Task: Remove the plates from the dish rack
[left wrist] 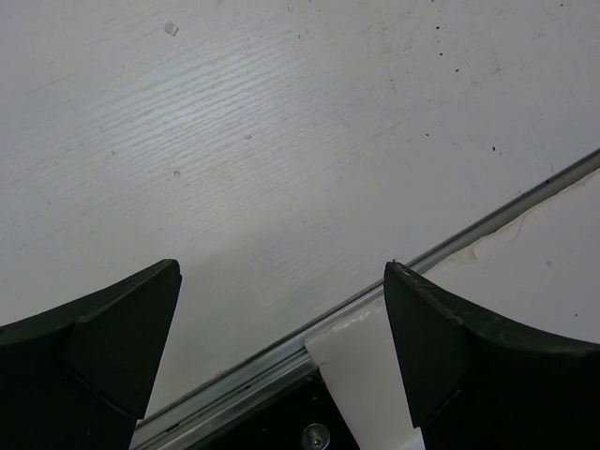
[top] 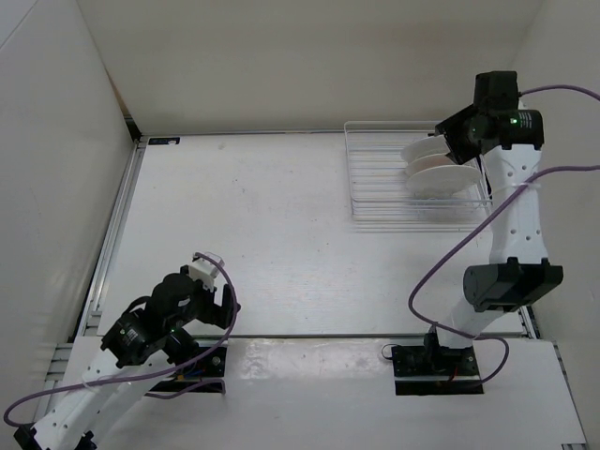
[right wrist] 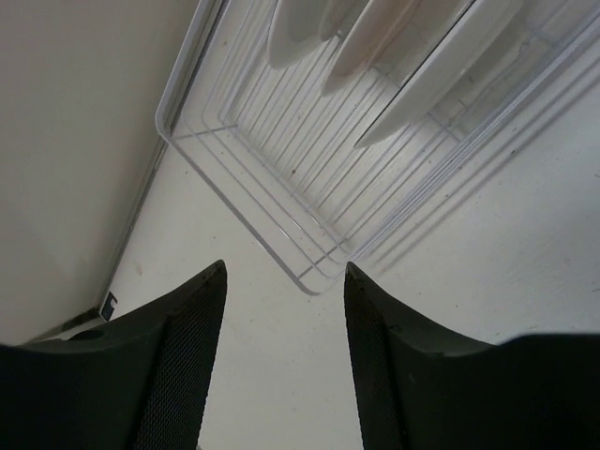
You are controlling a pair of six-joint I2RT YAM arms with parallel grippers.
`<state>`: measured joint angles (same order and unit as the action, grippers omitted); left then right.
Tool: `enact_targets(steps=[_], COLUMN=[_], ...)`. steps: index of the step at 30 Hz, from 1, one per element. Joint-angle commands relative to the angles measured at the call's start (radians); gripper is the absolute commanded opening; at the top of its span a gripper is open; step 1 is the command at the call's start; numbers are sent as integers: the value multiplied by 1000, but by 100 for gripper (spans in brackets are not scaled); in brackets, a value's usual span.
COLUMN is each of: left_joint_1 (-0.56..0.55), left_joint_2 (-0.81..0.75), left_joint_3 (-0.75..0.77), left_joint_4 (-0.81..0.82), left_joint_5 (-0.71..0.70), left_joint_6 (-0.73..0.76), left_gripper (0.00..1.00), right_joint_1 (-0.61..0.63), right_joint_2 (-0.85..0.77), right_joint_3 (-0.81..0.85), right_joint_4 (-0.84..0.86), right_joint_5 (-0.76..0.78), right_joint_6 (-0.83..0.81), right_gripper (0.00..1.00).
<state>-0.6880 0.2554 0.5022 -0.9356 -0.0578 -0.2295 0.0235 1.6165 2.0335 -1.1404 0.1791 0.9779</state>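
From above, a white table [top: 281, 216] sits inside plain white walls [top: 281, 56]. The dish rack [top: 375, 178] stands at the far right of the table. The plates [top: 439, 173] stand on edge in the right part of the rack, close together. I cannot tell for sure how many there are. The right arm [top: 516, 206] reaches to the rack, and its jaws hang just over the plates. From up here I cannot see how wide they are. The left arm [top: 141, 328] is folded low at the near left, well apart from the rack.

The left wrist camera looks down at bare table and a thin metal strip [left wrist: 450, 248]. The left jaws are wide apart with nothing in them.

The right wrist camera shows the rack's thin wires [right wrist: 281, 141], with the plates [right wrist: 422, 84] at the top of the picture. The right jaws are partly apart, and nothing is between them. Only table and a corner of the rack show through the gap. They touch no plate.

I think the job is at its start. The plates are all in the rack, and the right arm is lining up for the first one. Next, the jaws need to come down over one plate's rim, one on each side, and squeeze. Then the plate should go straight up, so it slides out of its slot and does not bump the one beside it.
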Motion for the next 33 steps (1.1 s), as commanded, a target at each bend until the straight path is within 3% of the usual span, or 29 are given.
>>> enact_targets(steps=[1, 4, 8, 15, 21, 33], left_joint_1=[8, 4, 4, 7, 5, 7], left_joint_2=[-21, -28, -35, -51, -44, -47], left_joint_3=[-4, -5, -7, -7, -8, -11], left_joint_4=[-8, -5, -8, -8, -5, -8], left_joint_5=[-7, -2, -4, -8, -7, -14], left_joint_6=[-4, -2, -4, -2, -5, -4], left_gripper=[100, 100, 100, 100, 100, 100], right_joint_1=[-43, -72, -111, -155, -188, -211], right_joint_2=[45, 71, 158, 195, 322, 370], right_joint_3=[111, 70, 73, 39, 180, 131], right_joint_4=[-131, -116, -229, -213, -274, -191], right_joint_5=[74, 75, 105, 119, 95, -18], right_joint_6=[36, 35, 25, -56, -81, -81], right_gripper=[56, 53, 49, 50, 50, 53])
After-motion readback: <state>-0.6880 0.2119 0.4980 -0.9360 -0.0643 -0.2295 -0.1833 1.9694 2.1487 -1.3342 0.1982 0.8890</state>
